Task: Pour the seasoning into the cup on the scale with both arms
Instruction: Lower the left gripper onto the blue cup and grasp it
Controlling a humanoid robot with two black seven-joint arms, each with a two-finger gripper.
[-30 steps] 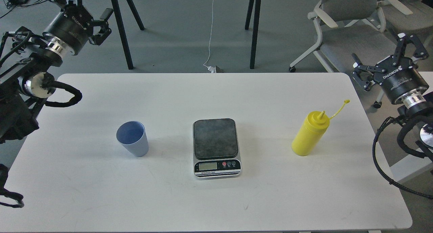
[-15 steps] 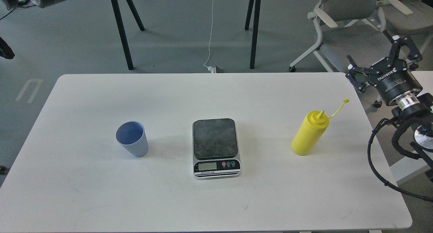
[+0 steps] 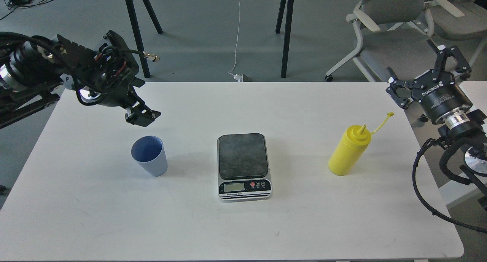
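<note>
The scale (image 3: 244,166) sits at the centre of the white table (image 3: 228,231), display side toward the near edge; the small print under its LCD is too fine to read. The cup (image 3: 149,155) stands upright on the tabletop to the left of the scale, apart from it. The yellow bottle (image 3: 349,152) stands upright near the right edge, cap off and hanging from its tether. The left gripper (image 3: 140,115) hangs above the table just behind the cup; its finger position cannot be told. The right gripper (image 3: 426,69), marked "ROBOTIQ", is beyond the far right corner with fingers spread, holding nothing.
</note>
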